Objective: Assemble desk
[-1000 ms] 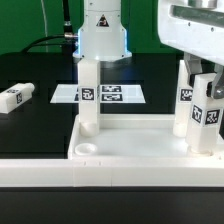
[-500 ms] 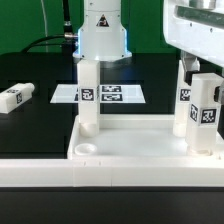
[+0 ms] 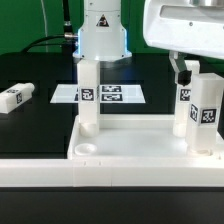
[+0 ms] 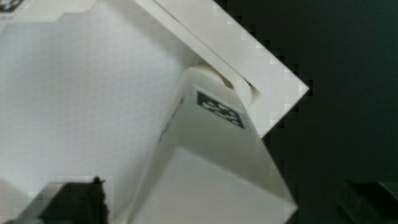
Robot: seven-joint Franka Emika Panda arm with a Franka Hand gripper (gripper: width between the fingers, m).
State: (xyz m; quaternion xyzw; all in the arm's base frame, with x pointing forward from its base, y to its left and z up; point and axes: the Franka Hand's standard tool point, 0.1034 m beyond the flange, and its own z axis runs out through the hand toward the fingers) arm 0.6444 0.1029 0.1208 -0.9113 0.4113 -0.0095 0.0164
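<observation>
The white tray-like tabletop (image 3: 130,140) lies with its sockets up, and three tagged white legs stand upright in it: one at the back on the exterior view's left (image 3: 88,95) and two on its right (image 3: 185,105) (image 3: 208,115). A fourth leg (image 3: 15,97) lies loose on the black table at the left. My gripper (image 3: 198,72) hangs open around the top of the front right leg, not touching it. In the wrist view that leg (image 4: 214,150) shows from above with its tag, between my dark fingertips (image 4: 75,200), with the gripper (image 4: 222,208) wide around it.
The marker board (image 3: 112,95) lies flat behind the tabletop, in front of the robot base (image 3: 100,35). A long white low wall (image 3: 110,172) runs along the front edge. The tabletop's near-left corner socket (image 3: 88,148) holds nothing.
The gripper has opened and let go of the front right leg. The leg stays standing in its socket.
</observation>
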